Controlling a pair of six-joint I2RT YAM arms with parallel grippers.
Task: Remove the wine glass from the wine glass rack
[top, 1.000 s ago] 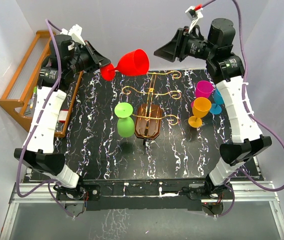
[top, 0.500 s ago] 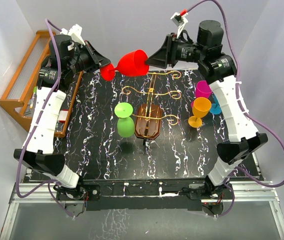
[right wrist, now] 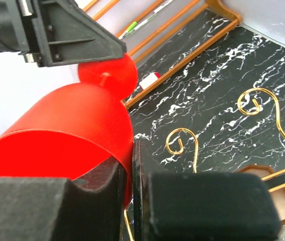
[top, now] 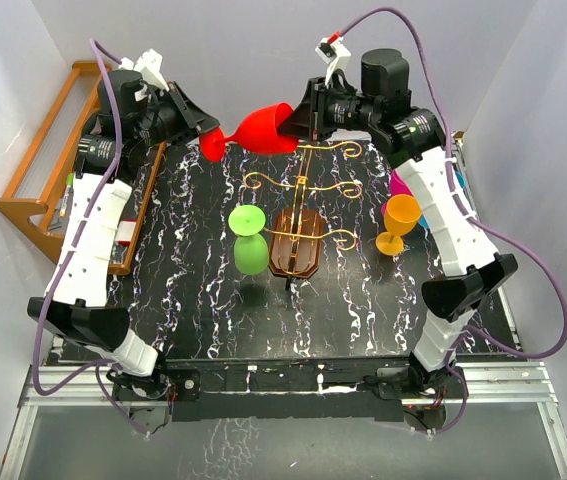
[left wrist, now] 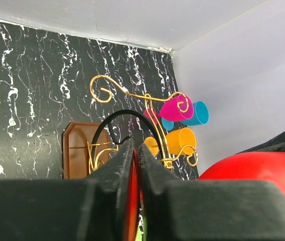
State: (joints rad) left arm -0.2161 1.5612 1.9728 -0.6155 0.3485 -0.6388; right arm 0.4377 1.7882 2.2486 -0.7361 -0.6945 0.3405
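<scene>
The wine glass [top: 263, 128], upper centre, is clear of the wine glass rack [top: 296, 243]; left hand [top: 213, 135] clamps its foot; right hand [top: 291, 122] has just arrived and pinched its rim, suggesting a handover.

White walls [top: 243, 50] enclose a black table [top: 193, 300] (white-veined, like marble), with an orange-brown slatted wooden shelf [top: 43, 170] along its left edge.
</scene>
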